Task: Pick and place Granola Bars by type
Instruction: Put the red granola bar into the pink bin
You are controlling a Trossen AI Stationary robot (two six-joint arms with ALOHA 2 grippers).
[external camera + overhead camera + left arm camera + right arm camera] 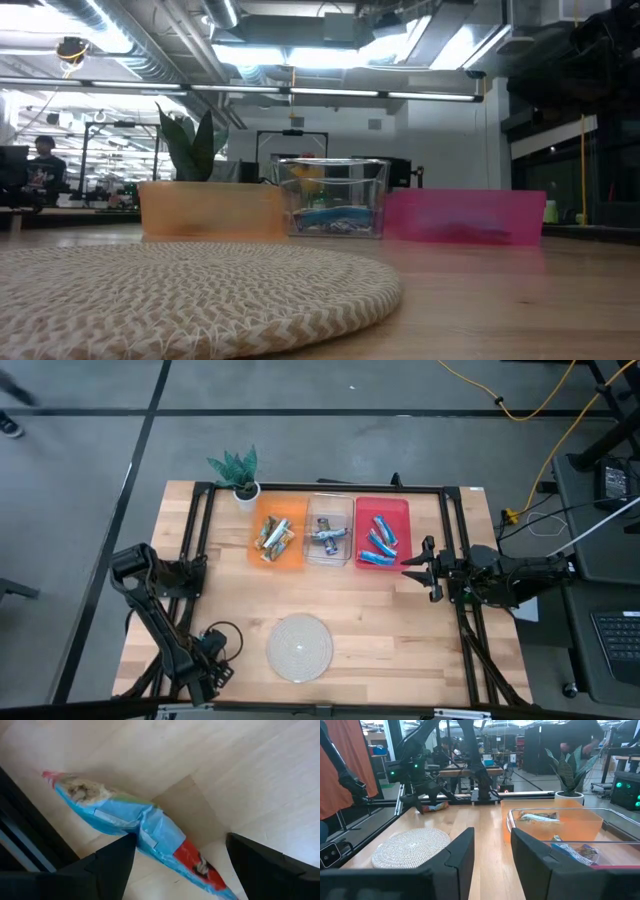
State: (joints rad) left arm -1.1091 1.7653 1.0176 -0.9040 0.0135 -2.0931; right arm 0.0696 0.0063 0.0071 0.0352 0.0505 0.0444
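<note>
Two matte black jointed arms, thin black cables, each pincer (418,567) with angular dark fingers.

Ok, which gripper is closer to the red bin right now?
The right. The right gripper hovers just off the red bin, by its near right corner. The left gripper is at the table's front left, beside the woven mat, over a loose blue bar.

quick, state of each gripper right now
left gripper: open, over a blue granola bar on the table, not holding it
right gripper: partly open, empty
</note>
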